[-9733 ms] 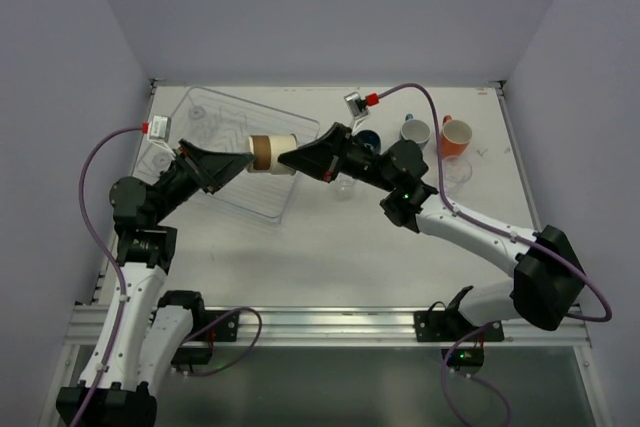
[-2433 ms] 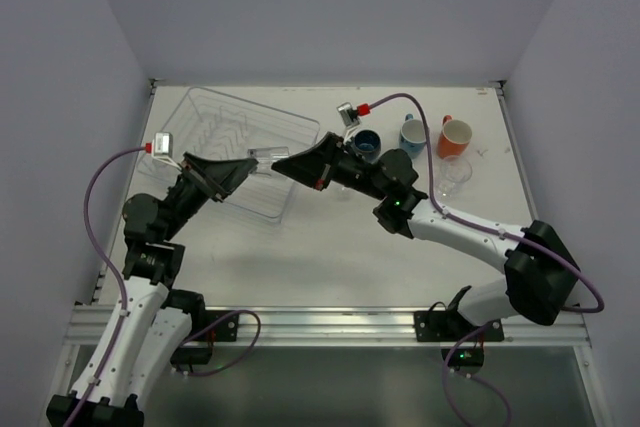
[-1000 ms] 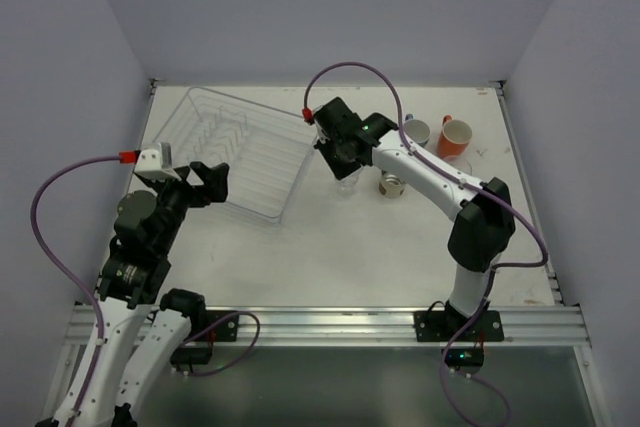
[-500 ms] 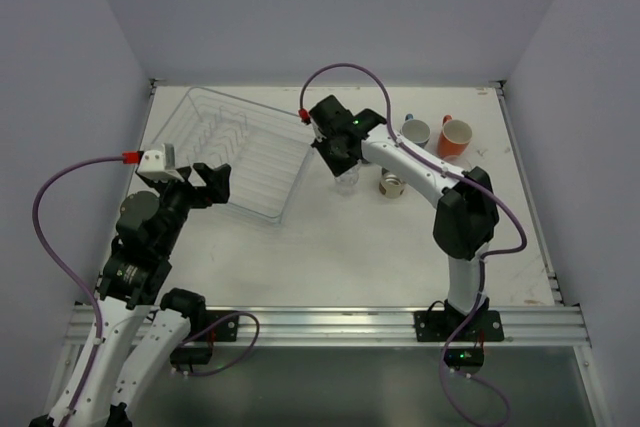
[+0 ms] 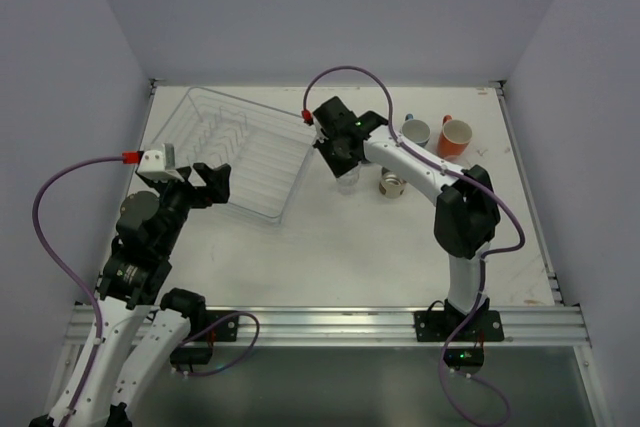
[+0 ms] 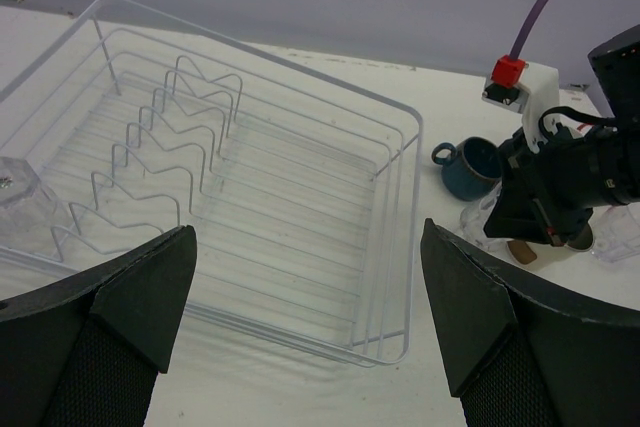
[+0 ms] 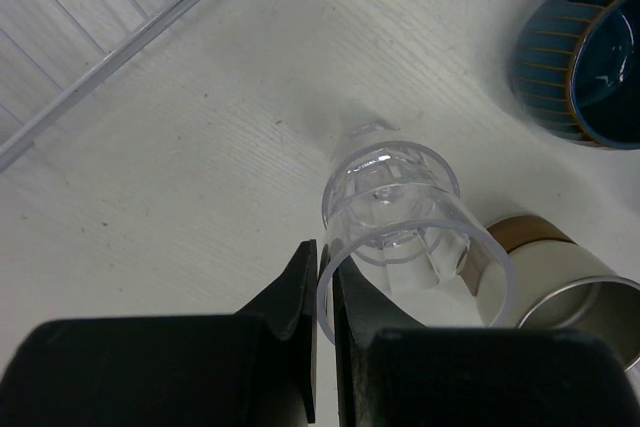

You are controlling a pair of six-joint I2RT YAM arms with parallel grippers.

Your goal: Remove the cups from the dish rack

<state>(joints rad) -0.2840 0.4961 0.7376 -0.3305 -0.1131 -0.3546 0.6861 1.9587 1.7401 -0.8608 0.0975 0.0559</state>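
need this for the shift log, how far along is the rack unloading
Mostly done. Out on the table: light blue mug, orange cup, dark blue cup, cream cup. In hand: the right claw pinches a clear tumbler by its rim, outside the dish rack. Left: a second tumbler sits in the rack; the left claw is open and empty.

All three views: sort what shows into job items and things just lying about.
Job: dish rack; tumbler in the right pincer; second tumbler inside the rack; dark blue cup; cream cup; light blue mug; orange cup.
Lying about: purple cables; metal rail.
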